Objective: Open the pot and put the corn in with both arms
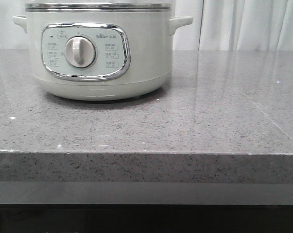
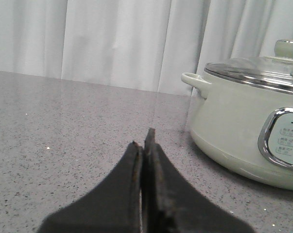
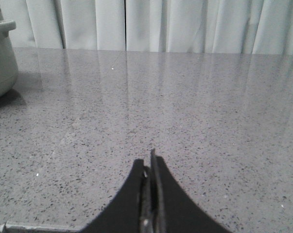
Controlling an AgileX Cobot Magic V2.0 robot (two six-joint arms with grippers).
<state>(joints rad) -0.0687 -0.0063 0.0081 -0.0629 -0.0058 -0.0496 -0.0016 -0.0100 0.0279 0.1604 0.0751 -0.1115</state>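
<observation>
The pot (image 1: pixel 98 48) is seen standing on the grey speckled table (image 1: pixel 195 121), toward the left and far side in the front view, with its glass lid (image 2: pixel 263 70) in place — the knob (image 2: pixel 288 48) is shown in the left wrist view, and its edge in the right wrist view. The corn is not found in any picture, so its position cannot be told.

The left gripper (image 2: pixel 142 138) is held low over the table just short of the pot, its fingers pressed together on nothing. The right gripper (image 3: pixel 148 160) is likewise closed and empty, well apart from the pot, of which only an edge is caught in the right wrist view.

The risks are judged as follows: the lid knob is smooth and rounded, so a slip could be caused by an off-centre grasp; the pot could be shoved along the polished table if the lid is pulled sideways.

What the pot contains cannot be made out — the glass is too reflective.
</observation>
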